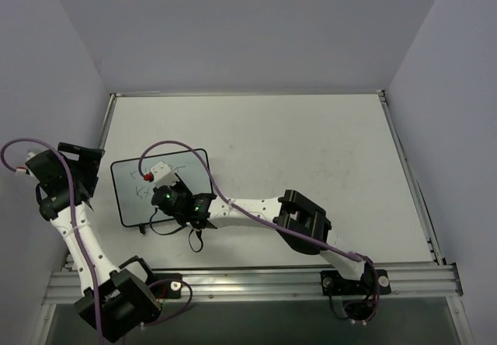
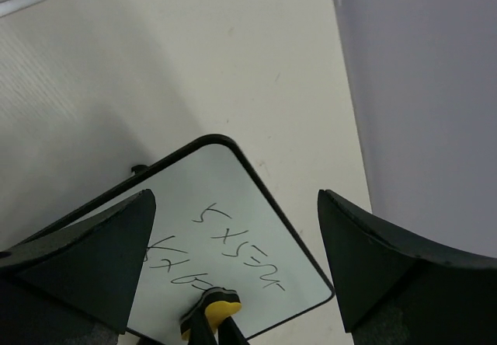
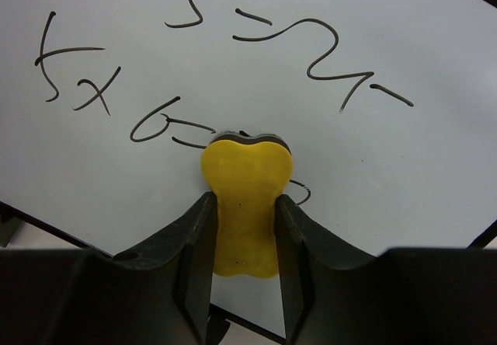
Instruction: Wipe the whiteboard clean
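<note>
The whiteboard [image 1: 128,193] lies flat at the table's left, with black handwriting [image 3: 311,30] across it. My right gripper [image 3: 245,203] is shut on a yellow eraser [image 3: 245,182], whose dark felt edge presses on the board at the end of the lower line of writing. From above, the right gripper [image 1: 172,192] hangs over the board's middle and hides the eraser. My left gripper [image 2: 234,197] stands open and empty to the left of the board. It looks down on the whiteboard [image 2: 248,205] and the eraser [image 2: 216,310].
Grey walls close in the table [image 1: 311,166] on the left, back and right. A metal rail [image 1: 256,283] runs along the near edge. The right arm's cable [image 1: 217,193] loops over the board's right edge.
</note>
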Robot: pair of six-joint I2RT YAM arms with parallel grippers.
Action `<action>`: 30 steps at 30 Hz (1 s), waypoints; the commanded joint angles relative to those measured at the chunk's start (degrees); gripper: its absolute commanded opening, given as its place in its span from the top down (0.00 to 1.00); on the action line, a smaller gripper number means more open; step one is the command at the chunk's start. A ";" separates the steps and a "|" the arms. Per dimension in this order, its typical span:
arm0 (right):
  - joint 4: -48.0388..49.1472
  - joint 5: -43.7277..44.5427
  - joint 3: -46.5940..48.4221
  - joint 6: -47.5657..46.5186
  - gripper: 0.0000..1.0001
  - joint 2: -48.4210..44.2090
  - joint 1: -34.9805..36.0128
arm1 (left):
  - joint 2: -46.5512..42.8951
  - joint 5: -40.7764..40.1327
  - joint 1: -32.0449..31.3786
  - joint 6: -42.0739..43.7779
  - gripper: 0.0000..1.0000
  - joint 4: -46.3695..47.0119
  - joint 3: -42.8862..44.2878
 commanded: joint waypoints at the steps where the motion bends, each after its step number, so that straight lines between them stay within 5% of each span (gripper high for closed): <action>1: -0.76 -1.14 -1.67 1.13 0.97 -0.49 -0.37 | 0.26 -1.84 -0.04 -1.85 0.05 9.24 -3.70; 21: -2.08 -1.76 -3.78 1.48 0.98 -1.20 -1.78 | 5.10 -2.55 0.05 -7.92 0.00 36.31 -21.74; 26: -2.60 -1.93 -2.90 1.57 0.98 -0.76 -1.78 | 4.57 -2.90 0.05 -8.53 0.04 35.98 -19.55; 30: -2.95 -1.76 -2.38 1.39 0.98 -0.49 -1.78 | 6.67 -5.18 -0.13 -6.52 0.04 24.59 -12.97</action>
